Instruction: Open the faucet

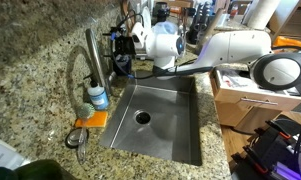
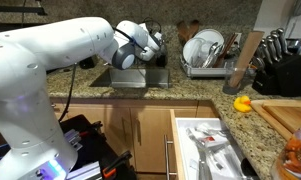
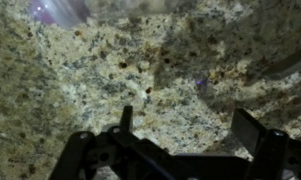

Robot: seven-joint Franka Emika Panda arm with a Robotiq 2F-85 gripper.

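Note:
The faucet [image 1: 93, 52] is a tall brushed-steel post, standing on the granite counter at the sink's left side. My gripper [image 1: 119, 45] is beyond and to the right of the post, near the sink's far corner, and does not touch it. In the wrist view the gripper [image 3: 190, 125] is open and empty, its two dark fingers over speckled granite, with the faucet's end at the right edge. In an exterior view the gripper [image 2: 156, 44] hangs over the sink and the arm hides the faucet.
A steel sink [image 1: 180, 120] fills the counter's middle. A clear blue-label bottle [image 1: 97, 97] and an orange sponge [image 1: 90, 118] sit by the faucet's base. A dish rack [image 2: 205, 52], knife block [image 2: 280, 62], yellow duck [image 2: 242, 103] and open drawer [image 2: 205, 140] show too.

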